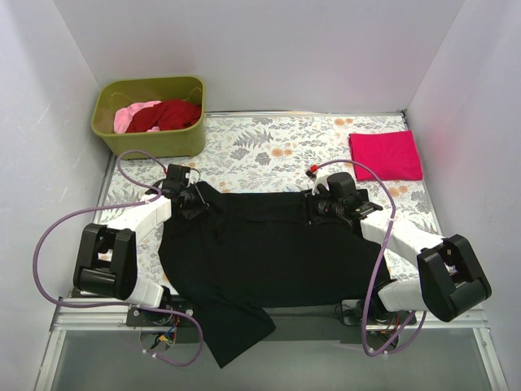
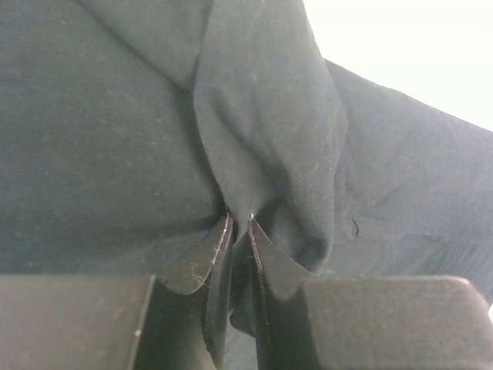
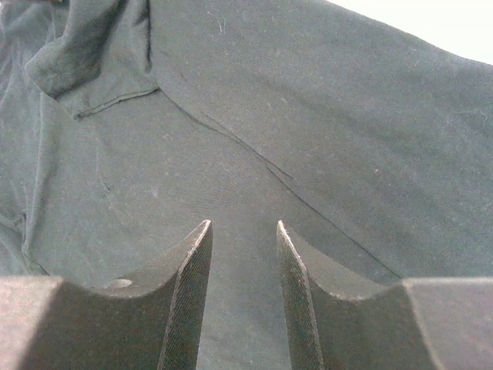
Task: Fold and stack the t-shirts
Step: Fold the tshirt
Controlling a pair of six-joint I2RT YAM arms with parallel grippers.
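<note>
Left claw (image 2: pixel 239 223) is clamped on a raised fold of the black t-shirt (image 1: pixel 269 252). Its dark fingers (image 2: pixel 216 254) nearly meet, with soft matte cotton bunched between them into a puckered ridge. The right claw (image 3: pixel 243 227) stands parted, its two tapered, finely grooved fingers (image 3: pixel 192 270) over flat cloth with nothing between them; whether the tips touch the fabric cannot be told. A stitched seam runs slantwise just past its tips, and a hemmed edge lies rumpled at the upper left of that view.

From above, the black t-shirt lies spread wide across the near half of the desk (image 1: pixel 419 202), one end drooping over the near edge. The left claw grips its far left corner and the right claw sits at its far right edge. A magenta-pink t-shirt (image 1: pixel 386 155), folded into a neat rectangle, lies at the far right on the grey-and-orange floral cloth (image 1: pixel 252 142), near the right claw but apart from it. At the far left an olive-green plastic tub (image 1: pixel 146 83) holds a crumpled dark red t-shirt (image 1: pixel 172 114) and pale pink t-shirt (image 1: pixel 130 116).
</note>
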